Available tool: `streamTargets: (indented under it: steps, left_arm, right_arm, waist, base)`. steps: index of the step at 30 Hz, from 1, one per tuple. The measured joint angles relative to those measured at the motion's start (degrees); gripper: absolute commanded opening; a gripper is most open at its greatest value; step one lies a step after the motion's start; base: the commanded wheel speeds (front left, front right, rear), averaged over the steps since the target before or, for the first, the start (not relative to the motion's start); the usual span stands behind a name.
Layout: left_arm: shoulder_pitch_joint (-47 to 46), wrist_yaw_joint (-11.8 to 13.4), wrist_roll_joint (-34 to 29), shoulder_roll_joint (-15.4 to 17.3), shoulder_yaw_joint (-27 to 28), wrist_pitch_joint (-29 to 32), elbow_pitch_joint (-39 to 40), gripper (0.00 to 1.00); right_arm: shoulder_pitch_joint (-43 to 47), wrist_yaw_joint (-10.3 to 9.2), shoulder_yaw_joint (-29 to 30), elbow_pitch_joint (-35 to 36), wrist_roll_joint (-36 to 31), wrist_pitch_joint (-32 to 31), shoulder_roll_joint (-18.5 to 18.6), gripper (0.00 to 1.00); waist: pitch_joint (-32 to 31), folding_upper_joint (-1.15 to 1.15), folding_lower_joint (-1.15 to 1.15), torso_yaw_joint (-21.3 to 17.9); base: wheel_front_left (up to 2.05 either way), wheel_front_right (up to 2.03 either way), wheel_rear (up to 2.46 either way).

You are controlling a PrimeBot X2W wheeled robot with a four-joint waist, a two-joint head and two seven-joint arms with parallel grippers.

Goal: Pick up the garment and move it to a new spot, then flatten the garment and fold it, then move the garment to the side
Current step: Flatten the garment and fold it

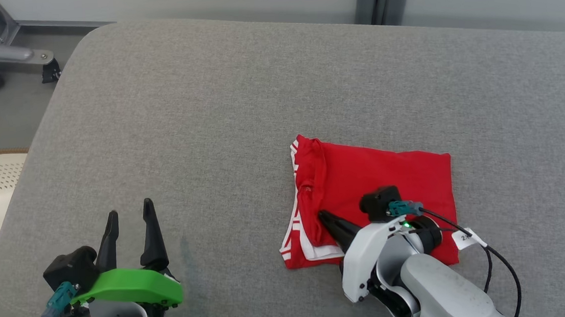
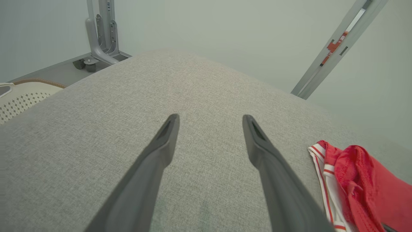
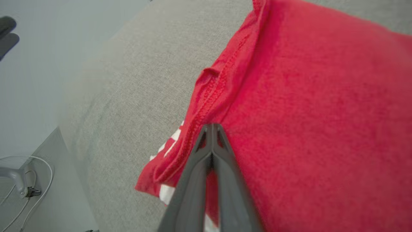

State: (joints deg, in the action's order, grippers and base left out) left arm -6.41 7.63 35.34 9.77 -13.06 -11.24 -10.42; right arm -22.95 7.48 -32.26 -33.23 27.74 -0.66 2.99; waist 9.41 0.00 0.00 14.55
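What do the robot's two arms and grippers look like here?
Left gripper: two long dark tapering fingers under a bright green cover, with a black camera block and teal connector. Right gripper: the same dark fingers on a white shell, grey forearm, black camera block, teal connector, a green light, and a black cable carrying a white tag.
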Motion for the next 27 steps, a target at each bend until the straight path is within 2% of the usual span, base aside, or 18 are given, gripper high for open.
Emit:
streamTargets:
  steps: [9,13,18,23,24,25,26,27]
  left_arm:
    - [-0.43,0.00,0.23,-0.19,-0.04,-0.49,-0.55,1.00]
    - [-0.62,0.02,0.35,-0.23,0.01,-0.69,-0.68,1.00]
    - [-0.60,0.40,0.38,-0.05,0.29,-1.01,-0.64,1.00]
    - [-0.63,-0.15,0.10,-0.03,-0.41,-1.52,-0.36,1.00]
    - [-0.68,-0.23,-0.09,-0.08,-0.62,-1.59,-0.23,1.00]
    - [-0.83,-0.38,-0.27,-0.14,-0.91,-1.76,-0.11,1.00]
    - [-1.14,-0.59,-0.56,-0.26,-1.26,-1.97,-0.04,1.00]
    - [-1.64,-0.76,-0.85,-0.43,-1.71,-2.05,0.05,1.00]
  right_arm:
    - [-3.80,0.01,-11.66,-2.45,7.47,0.83,-0.16,0.00]
    - [-5.30,0.01,-14.40,-3.10,9.47,2.91,-0.14,0.00]
    - [-7.52,0.01,-13.59,-3.21,9.78,7.39,-0.19,0.00]
    - [-7.93,0.01,-7.16,-4.00,7.47,12.77,-0.20,0.00]
    - [-7.90,0.01,-5.44,-4.02,6.81,13.46,-0.19,0.03]
    - [-7.83,0.01,-3.22,-3.88,5.82,14.11,-0.12,0.10]
    - [-7.58,0.01,-0.90,-3.54,4.65,14.62,0.04,0.28]
    - [-7.00,0.01,1.71,-2.96,3.38,14.97,0.24,0.39]
  waist:
    - [0.60,0.00,0.00,1.54]
    - [0.70,0.00,0.00,1.28]
    - [0.49,0.00,0.00,0.08]
    - [-0.11,0.00,0.00,-1.71]
    - [-0.23,0.00,0.00,-2.05]
    - [-0.40,0.00,0.00,-2.50]
    - [-0.55,0.00,0.00,-2.96]
    - [-0.71,0.00,0.00,-3.44]
  base:
    - [0.00,0.00,0.00]
    - [0.00,0.00,0.00]
    - [0.00,0.00,0.00]
    - [0.00,0.00,0.00]
    - [0.00,0.00,0.00]
    - [0.00,0.00,0.00]
    - [0.00,0.00,0.00]
    - [0.00,0.00,0.00]
